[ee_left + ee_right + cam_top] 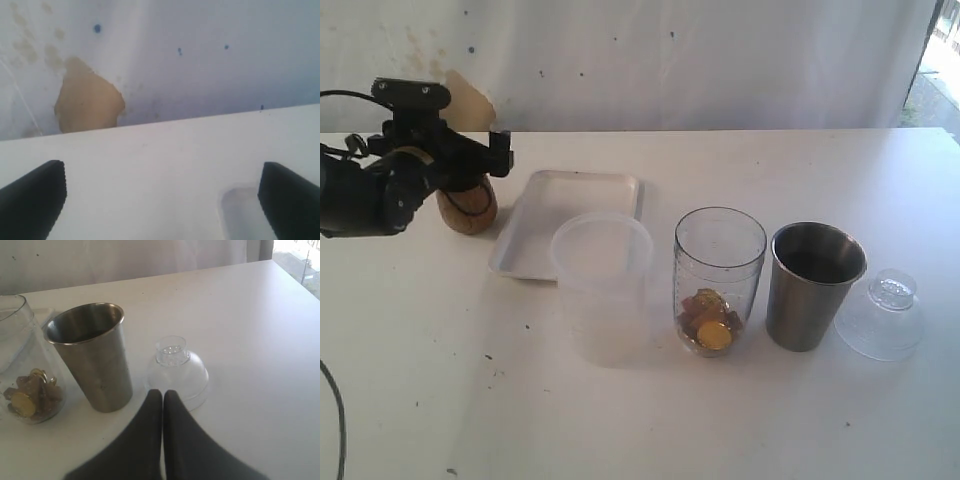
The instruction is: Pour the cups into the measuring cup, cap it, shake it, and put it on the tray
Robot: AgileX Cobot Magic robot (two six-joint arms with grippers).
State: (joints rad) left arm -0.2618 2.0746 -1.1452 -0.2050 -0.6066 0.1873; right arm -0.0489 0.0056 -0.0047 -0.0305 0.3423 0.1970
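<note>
Two pincers: left gripper (pixel 162 192) gapes, right gripper (pixel 162 394) is squeezed closed, so I might tip the steel tumbler (pixel 813 292), three o'clock of the measuring cup (pixel 720 262).

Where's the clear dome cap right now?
In the exterior view the clear dome cap lies at the far right, beside the steel tumbler. The right wrist view shows it just ahead of the shut right gripper.
</note>
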